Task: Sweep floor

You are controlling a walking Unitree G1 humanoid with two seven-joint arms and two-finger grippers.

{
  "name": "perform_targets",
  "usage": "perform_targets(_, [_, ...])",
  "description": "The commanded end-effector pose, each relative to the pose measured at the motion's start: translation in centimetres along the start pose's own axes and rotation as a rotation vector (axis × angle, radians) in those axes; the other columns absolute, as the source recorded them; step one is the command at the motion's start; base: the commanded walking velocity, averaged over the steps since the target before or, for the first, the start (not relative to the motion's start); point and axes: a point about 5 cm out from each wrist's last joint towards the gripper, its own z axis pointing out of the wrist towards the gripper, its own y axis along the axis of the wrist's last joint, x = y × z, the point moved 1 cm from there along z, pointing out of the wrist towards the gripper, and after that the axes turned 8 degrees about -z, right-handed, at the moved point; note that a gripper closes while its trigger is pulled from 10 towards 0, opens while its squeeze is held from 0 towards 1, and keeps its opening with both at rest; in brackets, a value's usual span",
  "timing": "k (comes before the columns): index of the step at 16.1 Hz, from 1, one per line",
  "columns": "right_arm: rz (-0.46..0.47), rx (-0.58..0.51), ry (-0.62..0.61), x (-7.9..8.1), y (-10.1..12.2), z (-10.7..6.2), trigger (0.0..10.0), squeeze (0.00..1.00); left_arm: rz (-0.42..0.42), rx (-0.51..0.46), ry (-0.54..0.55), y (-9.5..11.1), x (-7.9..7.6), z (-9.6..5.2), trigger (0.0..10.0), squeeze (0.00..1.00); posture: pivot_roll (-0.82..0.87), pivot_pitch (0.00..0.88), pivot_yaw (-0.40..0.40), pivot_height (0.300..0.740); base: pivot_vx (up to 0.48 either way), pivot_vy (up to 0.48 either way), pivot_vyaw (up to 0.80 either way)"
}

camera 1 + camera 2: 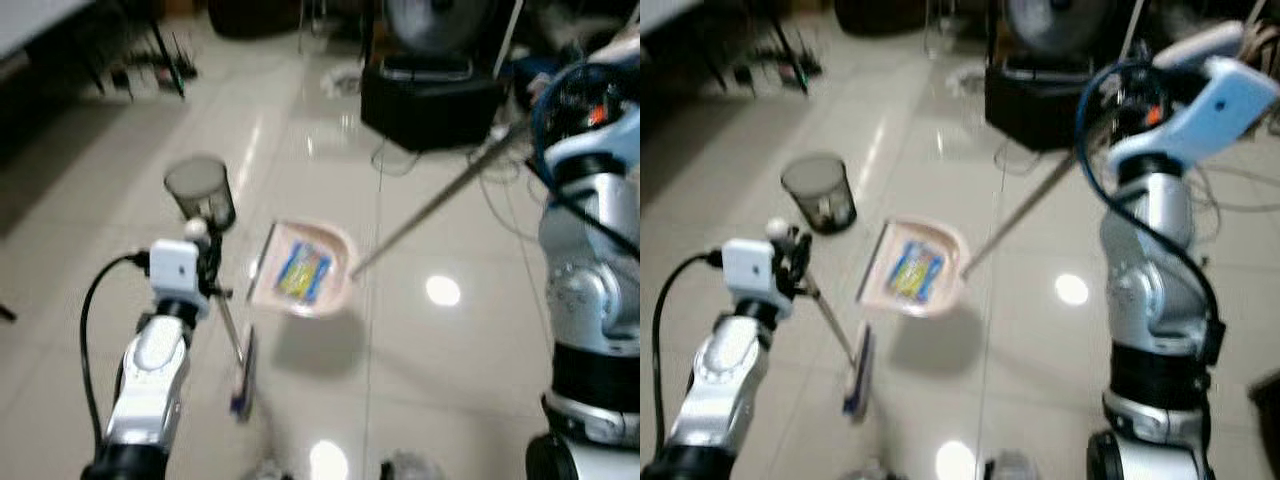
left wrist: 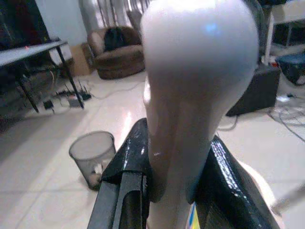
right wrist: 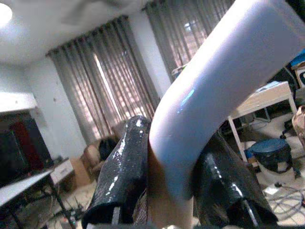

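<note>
Left hand (image 2: 171, 191) is clamped on the white broom handle (image 2: 190, 95), brush head (image 1: 243, 375) above the floor (image 1: 440, 370). Right hand (image 3: 171, 191) is clamped on the dustpan handle (image 3: 214, 90); the pink dustpan (image 1: 305, 268) holds a blue-yellow packet (image 1: 303, 272), print unreadable. Mesh bin (image 1: 200, 192) stands beyond.

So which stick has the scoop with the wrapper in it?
The long grey dustpan handle in the right gripper. It ends at the pink dustpan holding a blue-yellow wrapper; the left gripper's stick ends at the broom head.
</note>
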Motion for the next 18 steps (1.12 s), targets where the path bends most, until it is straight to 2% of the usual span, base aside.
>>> perform_targets(1, [0.015, -0.062, 0.006, 0.3, 1.5, 0.7, 10.0, 0.00, 0.004, -0.043, -0.014, 1.0, -0.4, 0.6, 10.0, 0.00, -0.03, 0.019, 0.044, 0.740, 0.341, 0.000, 0.00])
perform_targets(3, [0.009, -0.065, 0.023, 0.5, 1.7, 0.9, 10.0, 0.00, 0.001, -0.045, -0.011, 1.0, -0.5, 0.7, 10.0, 0.00, -0.03, 0.020, 0.041, 0.740, 0.339, 0.000, 0.00])
perform_targets(6, [0.019, -0.080, 0.048, 1.1, 2.0, 1.4, 10.0, 0.00, -0.001, -0.046, 0.000, 1.0, -0.4, 0.7, 10.0, 0.00, -0.03, 0.025, 0.038, 0.740, 0.340, 0.000, 0.71])
perform_targets(8, [0.068, -0.088, 0.021, 0.9, 2.1, 1.6, 10.0, 0.00, 0.007, -0.044, -0.004, 1.0, -0.5, 0.7, 10.0, 0.00, -0.03, 0.027, 0.035, 0.740, 0.341, 0.000, 0.63])
perform_targets(11, [0.123, -0.097, -0.010, 0.4, 2.2, 1.9, 10.0, 0.00, 0.010, -0.045, 0.009, 1.0, -0.2, 0.6, 10.0, 0.00, -0.02, 0.028, 0.030, 0.740, 0.340, 0.000, 0.00])
perform_targets(14, [0.132, -0.103, -0.015, 0.3, 2.3, 2.0, 10.0, 0.00, 0.017, -0.039, 0.012, 0.8, -0.1, 0.5, 10.0, 0.00, -0.02, 0.030, 0.032, 0.740, 0.340, 0.000, 0.00])
perform_targets(16, [0.078, -0.102, -0.005, 0.3, 2.0, 1.8, 10.0, 0.00, 0.021, -0.034, 0.010, 0.7, -0.1, 0.5, 10.0, 0.00, -0.02, 0.030, 0.035, 0.740, 0.343, 0.000, 0.00])
perform_targets(18, [-0.035, -0.112, 0.027, 0.6, 1.6, 1.4, 10.0, 0.00, 0.026, -0.032, 0.005, 0.7, -0.1, 0.6, 10.0, 0.00, -0.02, 0.033, 0.036, 0.740, 0.345, 0.000, 0.00])
